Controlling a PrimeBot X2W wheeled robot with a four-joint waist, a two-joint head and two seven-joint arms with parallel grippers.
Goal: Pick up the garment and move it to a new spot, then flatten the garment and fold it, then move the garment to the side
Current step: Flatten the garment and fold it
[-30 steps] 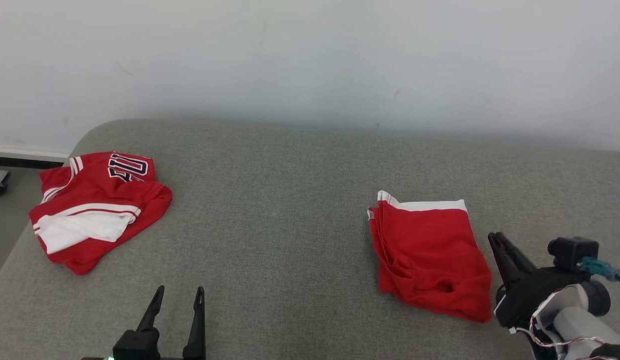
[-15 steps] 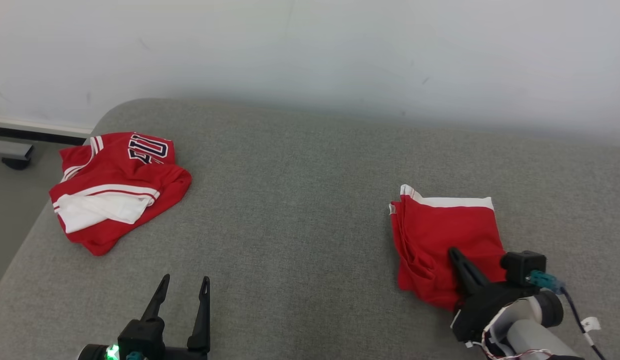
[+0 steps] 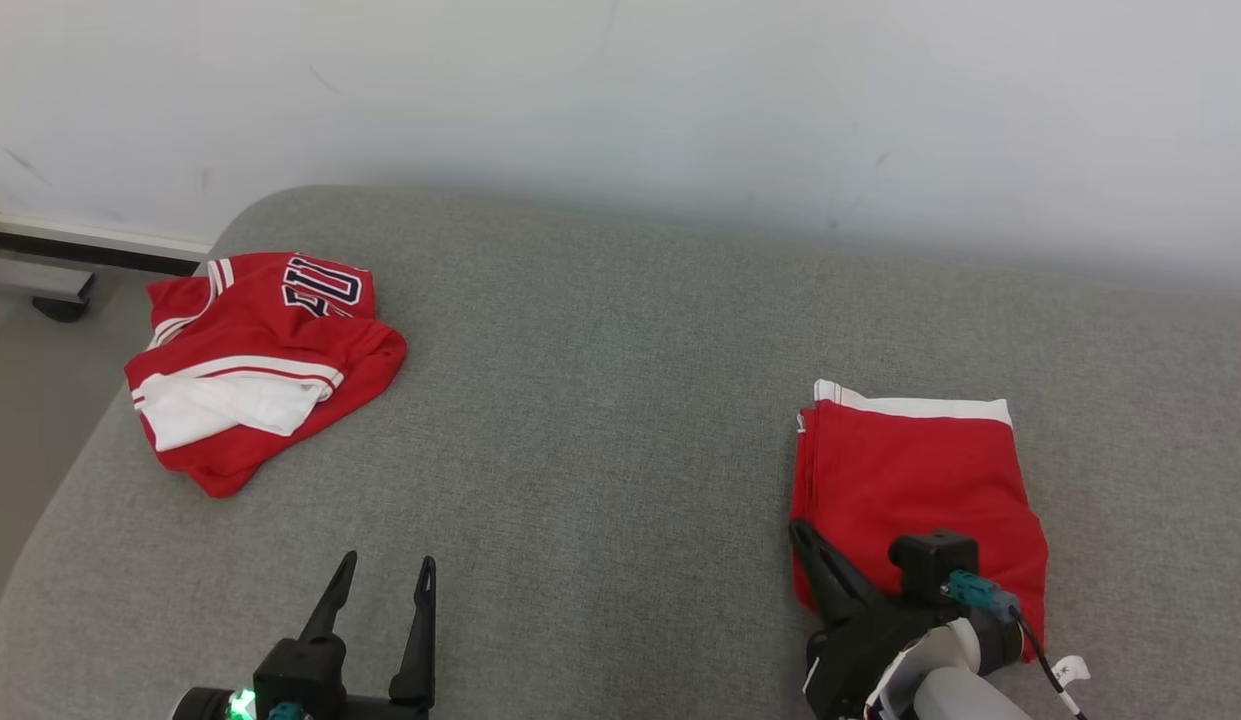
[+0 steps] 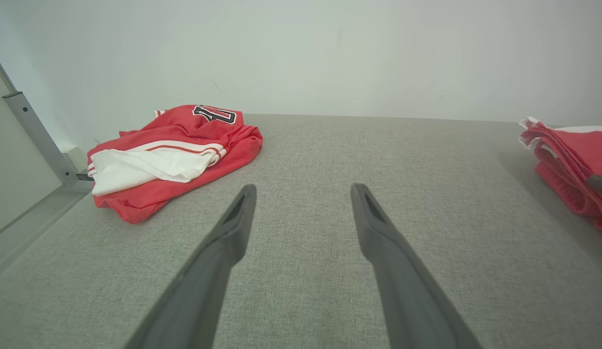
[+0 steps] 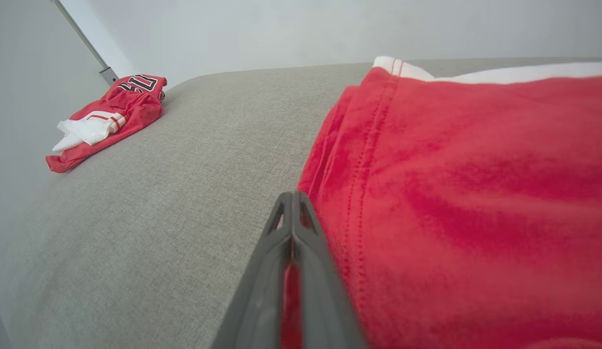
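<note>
Our left gripper (image 3: pixel 388 560) hovered low, fingers spread apart; our right gripper (image 3: pixel 798 530) was pinched closed on the garment (image 3: pixel 910 470) at its edge.

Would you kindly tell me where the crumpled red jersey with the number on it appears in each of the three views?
Head view: the numbered jersey lies at the left, about mid-height.
Left wrist view: the jersey is left of centre, just above mid-height.
Right wrist view: it is small, at the upper left.
Shared landmark: the folded red garment, on the right side in every view.
</note>
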